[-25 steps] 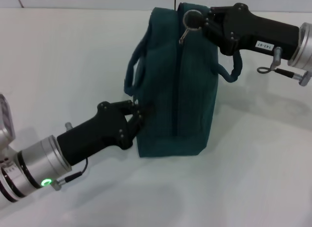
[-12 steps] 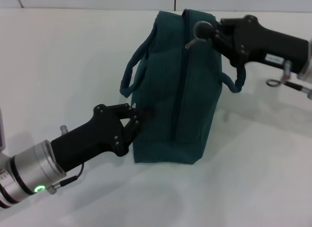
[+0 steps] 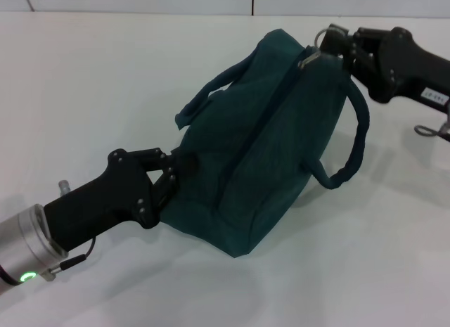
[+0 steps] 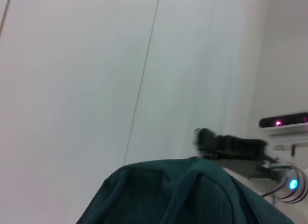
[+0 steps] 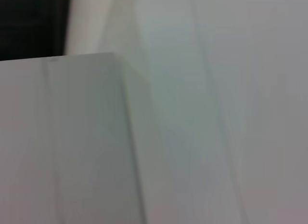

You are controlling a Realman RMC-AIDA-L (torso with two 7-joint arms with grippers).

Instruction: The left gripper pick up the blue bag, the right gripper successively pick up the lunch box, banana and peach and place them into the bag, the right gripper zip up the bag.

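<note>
The blue bag [image 3: 267, 144] lies tilted on the white table, its top leaning to the far right and its zipper closed along the top. My left gripper [image 3: 172, 174] is shut on the bag's near left end. My right gripper [image 3: 336, 44] is shut on the metal ring pull [image 3: 321, 37] at the far right end of the zipper. One loop handle [image 3: 351, 137] hangs on the right side, the other [image 3: 204, 102] on the left. In the left wrist view the bag [image 4: 192, 195] fills the lower part, with the right arm [image 4: 231, 143] beyond it. The lunch box, banana and peach are out of view.
The white table [image 3: 105, 74] spreads all around the bag. A wall seam [image 3: 252, 2] runs at the table's far edge. The right wrist view shows pale surfaces [image 5: 168, 137] and a dark area at the top left.
The bag has tipped over from upright toward the right. My right gripper has moved right with the ring pull. My left gripper has moved left, still on the bag's end.
</note>
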